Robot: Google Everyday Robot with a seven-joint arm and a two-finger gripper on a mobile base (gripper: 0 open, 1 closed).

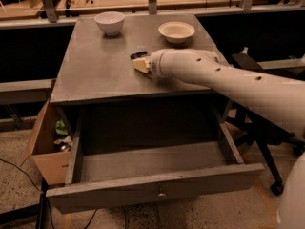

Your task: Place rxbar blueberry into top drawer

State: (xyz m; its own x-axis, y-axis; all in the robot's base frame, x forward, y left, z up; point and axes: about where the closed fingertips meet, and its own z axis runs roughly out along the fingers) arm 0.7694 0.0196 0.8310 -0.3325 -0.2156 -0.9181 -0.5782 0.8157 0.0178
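Where the white, hole-dotted robot arm [214, 78] stretches across the grey square table [95, 73], its yellowish-tipped gripper [141, 64] sits low on the surface; whether it is spread or closed cannot be told. The small dark navy rxbar blueberry [138, 55] lies just beyond its tip. Farther beyond stand a deep white bowl [109, 23] and a shallow cream bowl [177, 31]. Below, the wide grey wooden top drawer [152, 182] stands pulled out.
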